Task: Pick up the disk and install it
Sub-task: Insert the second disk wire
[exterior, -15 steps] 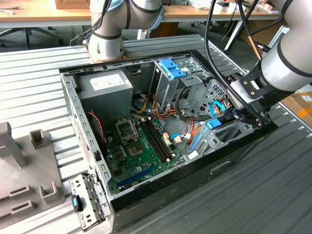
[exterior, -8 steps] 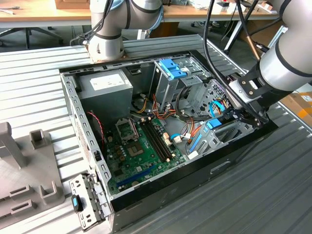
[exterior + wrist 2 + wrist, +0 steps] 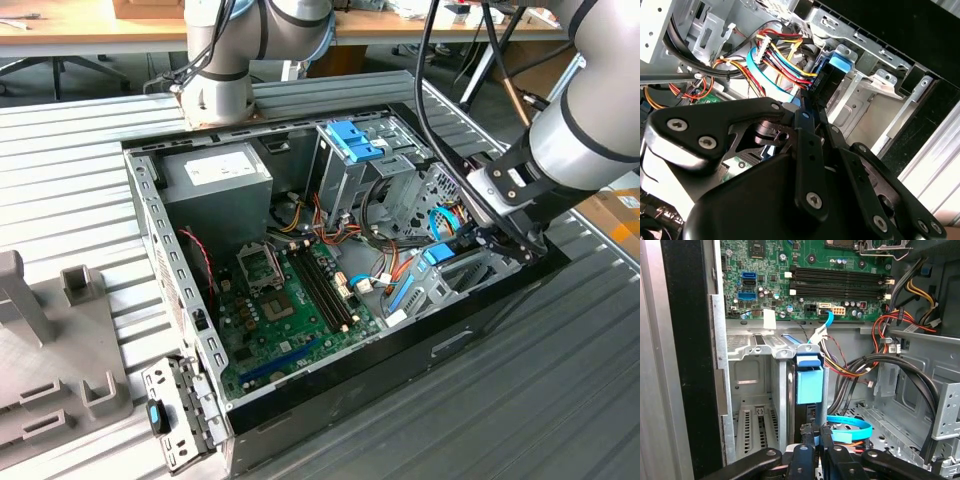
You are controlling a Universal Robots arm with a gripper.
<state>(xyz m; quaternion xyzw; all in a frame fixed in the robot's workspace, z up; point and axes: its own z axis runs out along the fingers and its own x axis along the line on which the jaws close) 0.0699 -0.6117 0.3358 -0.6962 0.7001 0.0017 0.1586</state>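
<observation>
The disk [image 3: 441, 254] stands on edge in the grey drive bay [image 3: 470, 275] at the exterior view's right side of the open computer case. Its blue tab faces up, and most of its black body is sunk in the slot. In both wrist views the disk [image 3: 809, 380] [image 3: 842, 63] shows end-on between the bay's metal walls. My gripper [image 3: 470, 245] is right over that end. Its fingertips [image 3: 808, 432] are drawn close together, and my gripper [image 3: 817, 432] [image 3: 813, 107] has part of the disk between them. The tips sit at the disk's near end.
A tall grey cage with a ribbed blue clip [image 3: 352, 140] stands behind the bay. Bundled cables [image 3: 900, 320] and a blue flat cable [image 3: 850, 427] lie beside the slot. The motherboard [image 3: 290, 300] fills the case floor, and a grey box [image 3: 215, 185] sits at the back. A grey fixture [image 3: 50, 340] rests on the table.
</observation>
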